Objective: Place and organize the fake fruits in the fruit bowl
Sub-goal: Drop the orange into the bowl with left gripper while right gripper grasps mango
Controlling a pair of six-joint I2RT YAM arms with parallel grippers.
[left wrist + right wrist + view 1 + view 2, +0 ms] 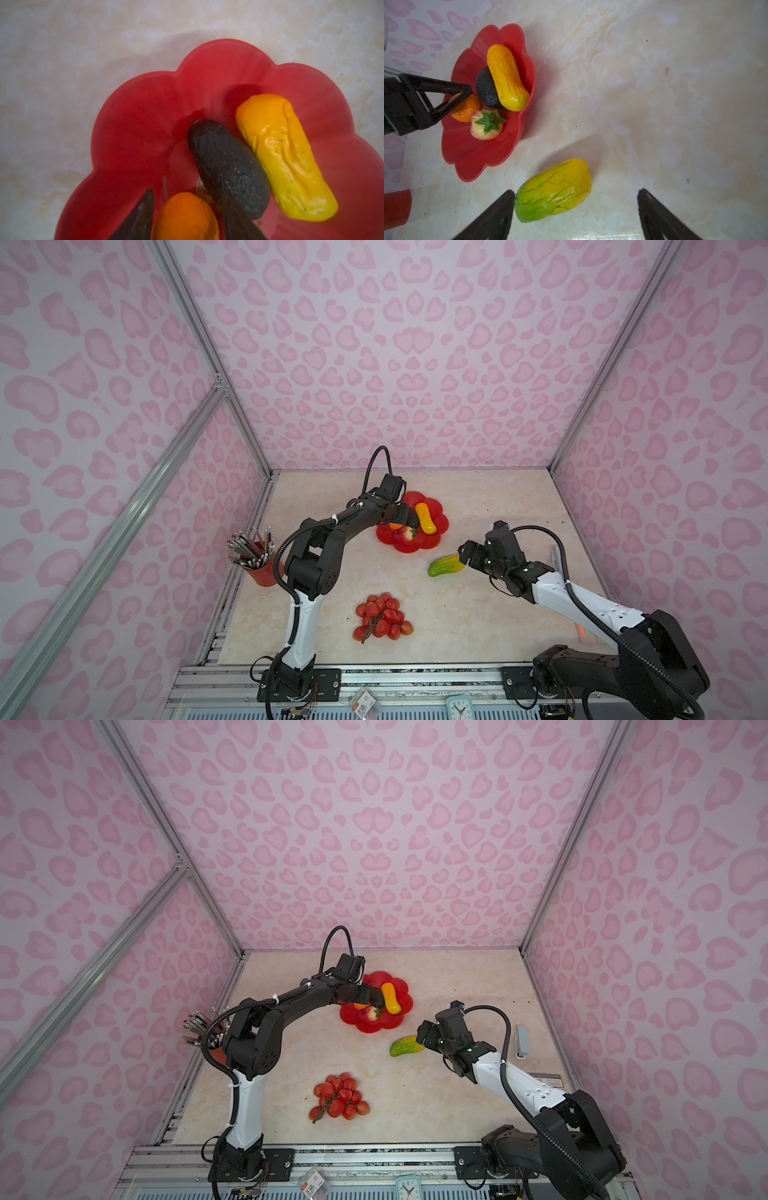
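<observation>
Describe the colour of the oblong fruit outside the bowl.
The fruit fades green to yellow; right wrist view.

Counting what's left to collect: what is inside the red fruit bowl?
In the fruit bowl: yellow-orange oblong fruit, avocado, orange, strawberry. Fingers of the left gripper flank the orange, hiding part of it. The avocado and orange cover most of the gold emblem.

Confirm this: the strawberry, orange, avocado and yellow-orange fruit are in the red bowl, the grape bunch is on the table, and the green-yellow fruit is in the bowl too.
One error: the green-yellow fruit is not in the fruit bowl; the right wrist view shows it on the table beside it. The rest holds.
</observation>
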